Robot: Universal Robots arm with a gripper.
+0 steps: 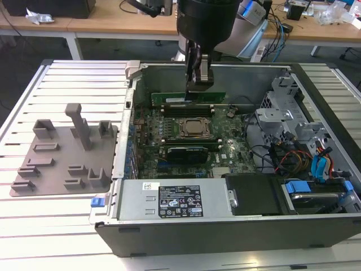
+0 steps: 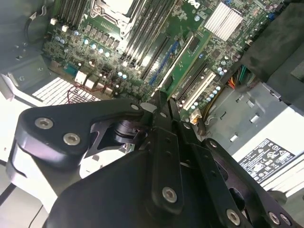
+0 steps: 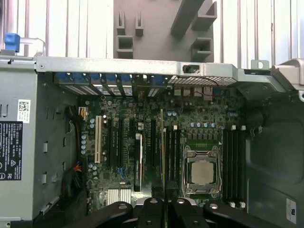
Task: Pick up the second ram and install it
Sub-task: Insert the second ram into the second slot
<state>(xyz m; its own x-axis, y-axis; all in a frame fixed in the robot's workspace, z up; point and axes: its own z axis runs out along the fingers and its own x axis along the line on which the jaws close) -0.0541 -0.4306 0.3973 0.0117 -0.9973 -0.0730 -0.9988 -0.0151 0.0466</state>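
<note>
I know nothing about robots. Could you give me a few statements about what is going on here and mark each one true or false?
1. The end effector grips the second ram, a green stick, above the motherboard. True.
2. The grey holder tray sits inside the computer case. False: it lies on the slatted table outside the case, on the exterior view's left.
3. The case is open, with the CPU socket in plain sight. True.
4. The stick is held lying flat, broad side down. False: it is held standing on its long edge.
</note>
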